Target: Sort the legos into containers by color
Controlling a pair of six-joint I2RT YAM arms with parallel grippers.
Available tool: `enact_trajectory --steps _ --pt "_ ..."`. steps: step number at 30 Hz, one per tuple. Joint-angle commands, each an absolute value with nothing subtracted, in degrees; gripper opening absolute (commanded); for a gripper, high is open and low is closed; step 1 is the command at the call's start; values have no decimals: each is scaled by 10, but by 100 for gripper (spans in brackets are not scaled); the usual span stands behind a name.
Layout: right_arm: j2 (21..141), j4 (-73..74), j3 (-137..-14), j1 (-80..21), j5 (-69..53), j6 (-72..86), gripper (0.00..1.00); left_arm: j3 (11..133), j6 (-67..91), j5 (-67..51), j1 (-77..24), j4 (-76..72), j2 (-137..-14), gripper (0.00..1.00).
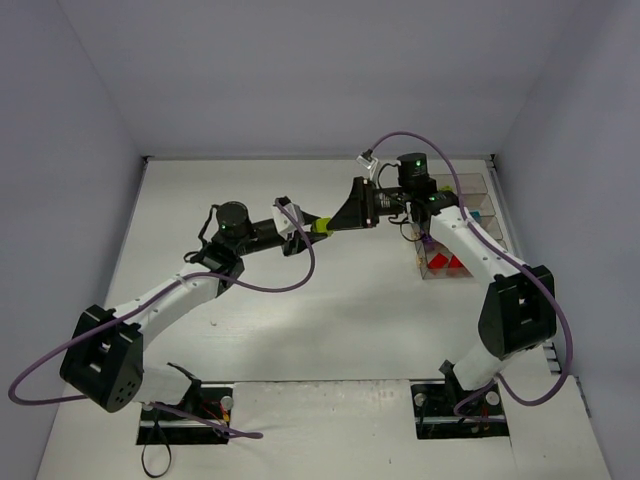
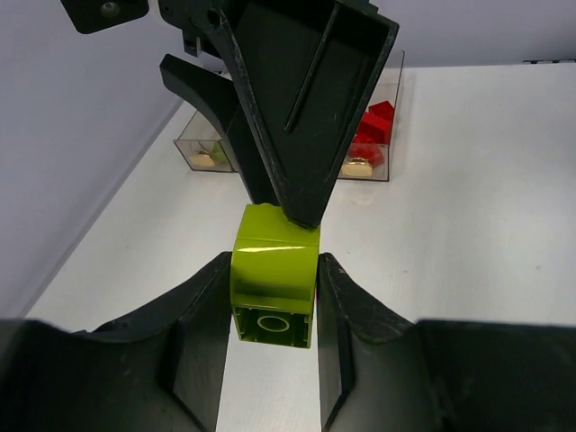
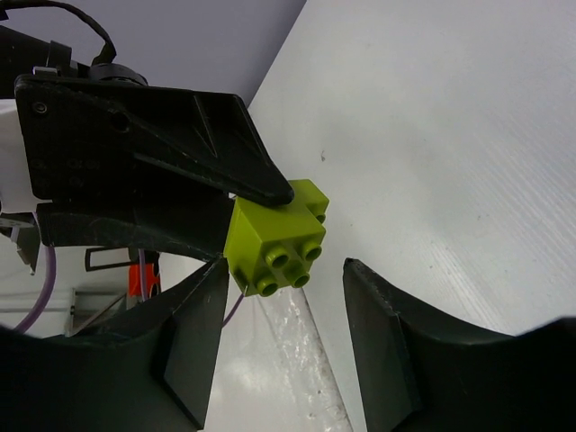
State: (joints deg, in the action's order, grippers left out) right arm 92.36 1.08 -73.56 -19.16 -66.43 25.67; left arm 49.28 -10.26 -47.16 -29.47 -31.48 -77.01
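My left gripper is shut on a lime green lego, holding it above the table at mid-back. My right gripper faces it from the other side, open. Its jaws stand on either side of the stud end of the same lego, close to it on the left and with a clear gap on the right. The left gripper's fingers reach in from the left and pinch the lego in the right wrist view. The containers stand at the back right, with red legos in one bin.
The row of clear bins runs along the right wall, just behind the right arm's wrist. Purple cables loop from both arms over the table. The grey walls close in the table on the left, back and right.
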Motion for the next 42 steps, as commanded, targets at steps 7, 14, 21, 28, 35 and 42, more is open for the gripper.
enact_trajectory --steps 7,14,21,28,35,42 --pt "906 -18 -742 -208 -693 258 43 495 -112 -494 -309 -387 -748 11" --pt "907 -19 -739 -208 -703 251 16 494 -117 -488 -309 -383 -745 11" --pt "911 -19 -740 -208 -715 251 7 482 -121 -491 -308 -374 -748 16" --pt "911 -19 -741 -208 -720 247 6 487 -145 -509 -306 -342 -747 29" --pt "911 -18 -736 -208 -725 241 5 497 -157 -533 -305 -304 -747 40" --pt "906 -18 -727 -209 -726 237 3 503 -158 -534 -305 -288 -747 41"
